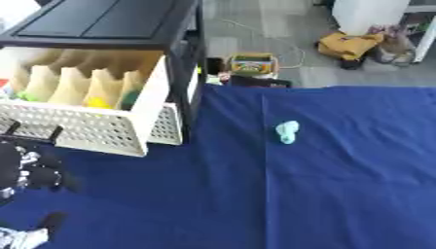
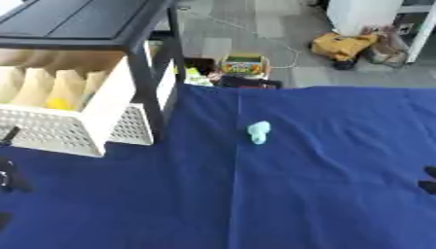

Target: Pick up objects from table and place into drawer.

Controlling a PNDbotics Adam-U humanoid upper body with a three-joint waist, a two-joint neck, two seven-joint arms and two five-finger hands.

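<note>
Our left hand (image 1: pixel 30 170) sat at the left edge with fingers open, holding nothing. Beside it the white drawer (image 1: pixel 94 131) stood pulled out — yellow and green items inside. The pale teal object (image 1: pixel 287 132) lay on the blue cloth (image 1: pixel 340 185), well apart. Our right hand (image 2: pixel 428 180) barely showed — its fingers we couldn't tell.

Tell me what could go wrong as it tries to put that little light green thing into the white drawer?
1. The small light green object lies alone on the blue cloth, far from the left robot hand; a long reach could miss.
2. The cloth is creased, so fingers might drag it and shift the object.
3. The open white drawer sits under a black frame, which an arm could bump.
</note>
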